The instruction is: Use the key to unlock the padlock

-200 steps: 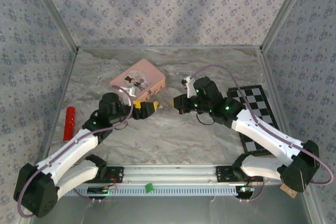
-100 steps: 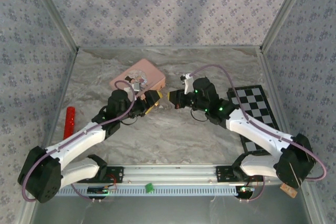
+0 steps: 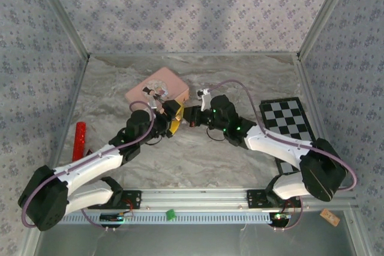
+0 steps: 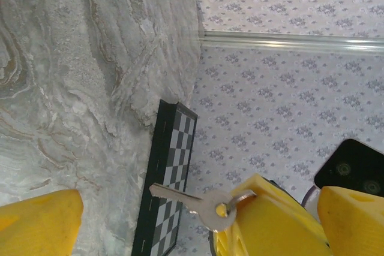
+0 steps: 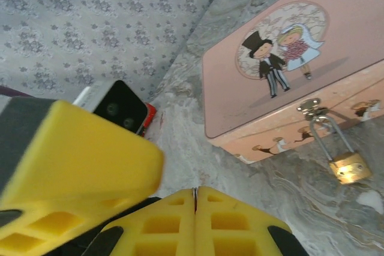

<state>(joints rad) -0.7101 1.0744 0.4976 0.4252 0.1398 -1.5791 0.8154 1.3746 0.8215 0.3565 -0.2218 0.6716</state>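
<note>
Padlock [image 5: 349, 168] hangs from the pink tin's [image 5: 282, 70] front hasp, shackle closed. My right gripper [image 5: 195, 196] is clamped shut on the key [image 4: 198, 203]. My left gripper [image 3: 173, 118] is wide open and empty. Step: approach. Next, I judge: left gripper closes on the key, right lets go.

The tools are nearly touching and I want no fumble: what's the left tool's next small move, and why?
Probably close the left tool on the key. Its fingers stand wide open either side of the key, which juts from the shut right tool, while the padlock hangs shut on the hasp of the pink tin.
</note>
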